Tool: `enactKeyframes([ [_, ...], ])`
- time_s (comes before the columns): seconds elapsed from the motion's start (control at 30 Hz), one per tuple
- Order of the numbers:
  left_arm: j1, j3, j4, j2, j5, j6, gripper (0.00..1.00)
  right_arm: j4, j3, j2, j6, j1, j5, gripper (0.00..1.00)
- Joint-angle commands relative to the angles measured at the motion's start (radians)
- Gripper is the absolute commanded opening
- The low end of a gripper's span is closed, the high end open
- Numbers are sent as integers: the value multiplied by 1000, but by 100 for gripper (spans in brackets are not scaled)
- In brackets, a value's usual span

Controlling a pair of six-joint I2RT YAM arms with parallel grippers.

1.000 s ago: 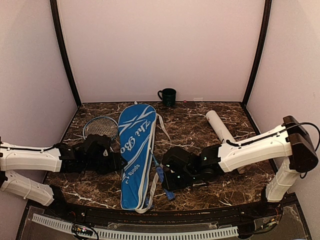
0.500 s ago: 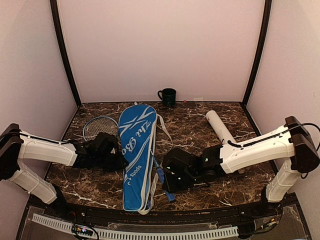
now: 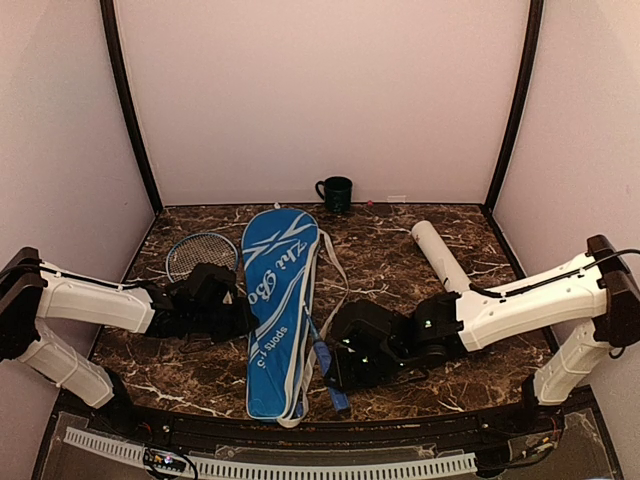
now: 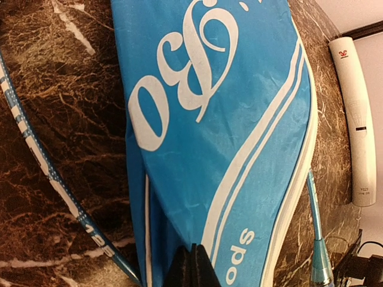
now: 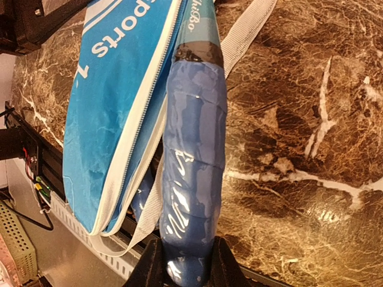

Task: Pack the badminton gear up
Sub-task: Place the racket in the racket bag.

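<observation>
The blue cover (image 3: 278,310) with white lettering lies lengthwise in the middle of the table. My left gripper (image 3: 243,322) is at its left edge; in the left wrist view the jaws (image 4: 192,267) are shut, pinching the cover's top layer (image 4: 227,119) into a raised fold. My right gripper (image 3: 336,362) is shut on a racket's blue handle (image 5: 194,173), whose thin shaft (image 4: 315,230) runs in along the cover's right edge. A second racket's head (image 3: 200,254) lies left of the cover. The white tube (image 3: 438,254) lies at the right. No shuttlecocks show.
A dark green mug (image 3: 335,192) stands against the back wall. The cover's white strap (image 5: 246,28) trails over the marble by the handle. The table's front edge and a white cable rail (image 3: 300,466) run just below the cover's open end.
My left gripper moved in to the cover's left edge and closed on its fabric. The cover's far end shifted slightly right. My right gripper kept its hold and nudged the handle a little.
</observation>
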Motion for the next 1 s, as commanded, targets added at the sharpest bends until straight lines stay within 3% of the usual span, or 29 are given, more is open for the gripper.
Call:
enactKeyframes([
  [0.0,3,-11,53,-7,-40,-16,0,56,-36,-67,37,16,-42,0],
  [0.2,2,-13,99,17,2,-12,0,109,-87,-91,67,14,-1,0],
  [0.57,-82,-27,112,-15,18,-33,0,140,83,81,-12,-38,100,0],
  [0.97,-127,-51,143,4,15,-66,0,202,118,168,-43,-78,124,0],
])
